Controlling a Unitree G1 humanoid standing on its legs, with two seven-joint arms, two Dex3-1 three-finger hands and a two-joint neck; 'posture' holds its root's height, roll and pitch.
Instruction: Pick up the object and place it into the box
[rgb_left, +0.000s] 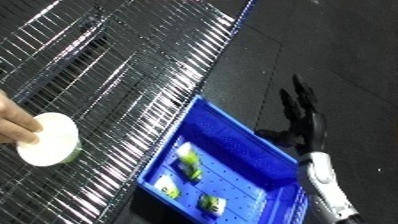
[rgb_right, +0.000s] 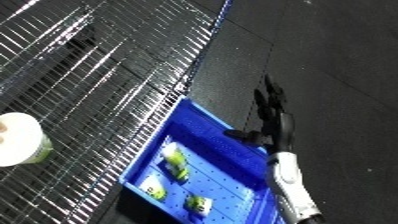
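A white round container with a pale green side (rgb_left: 49, 140) rests on the wire shelf (rgb_left: 107, 70) at the left, with a person's fingers (rgb_left: 13, 122) pinching its lid. A blue bin (rgb_left: 233, 131) stands beside the shelf's edge and holds four white and green items (rgb_left: 188, 165). My right hand (rgb_left: 302, 112) hangs over the bin's right rim with its fingers straight and nothing in it. My left hand shows in neither view.
Dark floor (rgb_left: 338, 50) lies to the right of the bin and shelf. The wire shelf runs diagonally from upper right to lower left, its edge touching the bin's left wall.
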